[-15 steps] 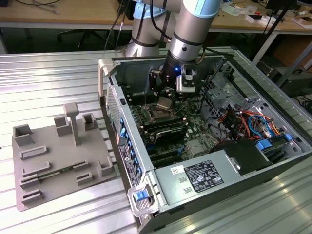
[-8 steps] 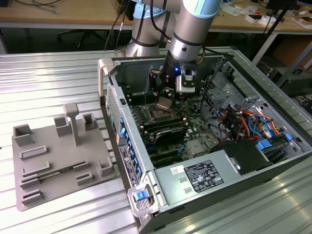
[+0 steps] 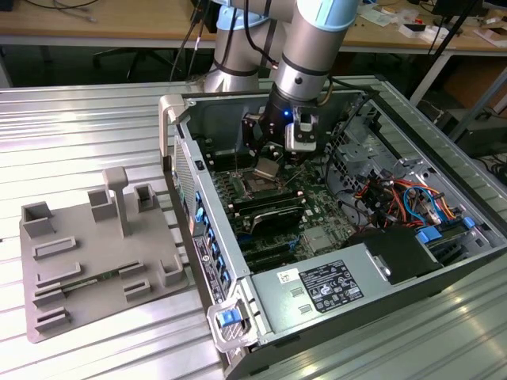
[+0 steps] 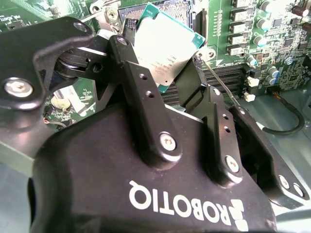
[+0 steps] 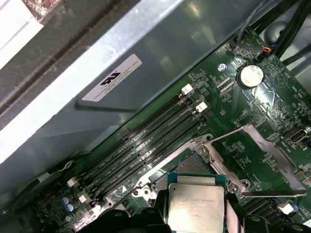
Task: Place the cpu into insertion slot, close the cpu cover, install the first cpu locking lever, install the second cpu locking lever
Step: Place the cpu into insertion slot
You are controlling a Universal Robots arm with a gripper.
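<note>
My gripper (image 3: 269, 161) is shut on the cpu (image 3: 267, 167), a flat square chip with a silver-grey top, inside the open computer case. The cpu (image 5: 196, 206) hangs tilted just above the insertion slot (image 5: 190, 167), whose dark pin field shows past the chip's edge. In the second wrist view, the black fingers (image 4: 133, 87) pinch the cpu (image 4: 165, 43) from two opposite sides, with the insertion slot (image 4: 170, 7) beyond it. The cpu cover (image 5: 272, 153), a thin silver frame, is swung open beside the slot.
Long black RAM slots (image 5: 146, 141) run beside the socket, close to the case wall (image 5: 146, 53). A power supply (image 3: 333, 285) and coloured cables (image 3: 400, 198) sit at the exterior view's right. A grey fixture plate (image 3: 95, 253) lies outside the case on the ribbed table.
</note>
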